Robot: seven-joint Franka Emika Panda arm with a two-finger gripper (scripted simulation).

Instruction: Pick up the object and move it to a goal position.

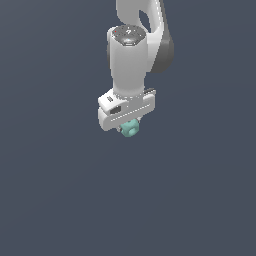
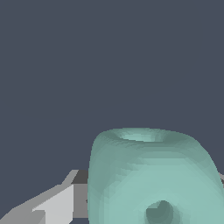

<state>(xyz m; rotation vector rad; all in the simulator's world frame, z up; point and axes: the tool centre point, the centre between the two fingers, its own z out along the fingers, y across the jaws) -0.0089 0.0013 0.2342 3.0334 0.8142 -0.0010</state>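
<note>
I start at the claw (image 1: 128, 127). It hangs from the white arm (image 1: 129, 60) and points straight down. Right under its white body sits the teal lump (image 1: 130, 128), the little rounded block I have to move. It pokes out below the claw, tucked up against it with no gap that I can see.

In the wrist view the teal lump (image 2: 151, 177) fills the space close to the camera. I can see a round hole in the side facing me and a dip in another side. A grey and white finger (image 2: 52, 205) shows beside it, very near it or touching it. The other finger is mostly hidden behind the lump. So I think the claw is closed on the lump and holding it, but I can see only the one side of the grip.

The lump looks about as wide as it is tall, so it has no long way to line up with.

All around is plain dark grey. I cannot tell if that is the worktop or how far below it lies. I see no goal mark in either view, so I cannot say which way the goal is.

There is only one arm, so it does the carrying.
</note>
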